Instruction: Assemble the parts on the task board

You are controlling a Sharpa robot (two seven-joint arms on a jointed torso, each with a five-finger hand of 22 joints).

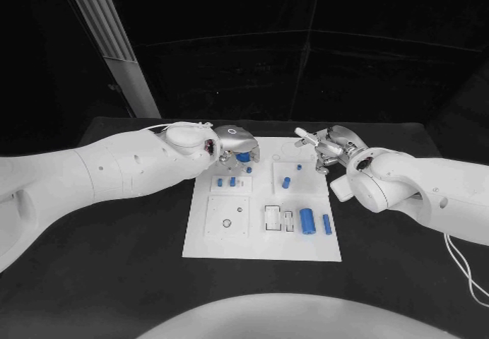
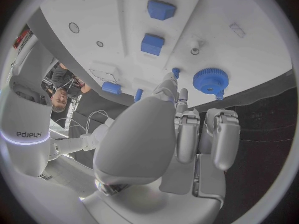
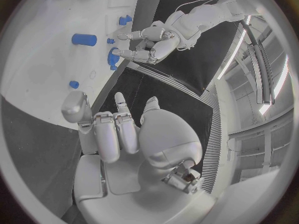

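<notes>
Nearest you on the task board [image 1: 204, 247], along its front edge, you have two blue cylinders: a fatter one [image 1: 307, 218] and a thinner one [image 1: 327, 224] to its right, both lying flat beside a pair of small rectangular frames [image 1: 273, 217]. To their left sits a square plate with a small ring [image 1: 226, 224] on it.

Further back, you see two small blue blocks [image 1: 225, 182] on the left half of the board, and on the right half a short blue cylinder [image 1: 287, 183] with a small blue peg [image 1: 299, 167] behind it.

At the far left corner of the board your left hand [image 1: 237, 143] hangs over a blue gear [image 1: 240, 159]. In the left wrist view the gear [image 2: 209, 80] stands on the board just beyond the fingertips [image 2: 169, 80], and you cannot tell whether a finger touches it. The fingers [image 2: 187, 129] lie close together and fairly straight, holding nothing you can make out. The right wrist view shows the same hand [image 3: 146, 44] beside the gear [image 3: 113, 57], at the board's edge.

Your right hand [image 1: 328, 147] is over the black table [image 1: 102, 282] just off the board's far right corner, empty. The right wrist view shows its fingers [image 3: 109, 129] held side by side, slightly curled, with nothing between them.
</notes>
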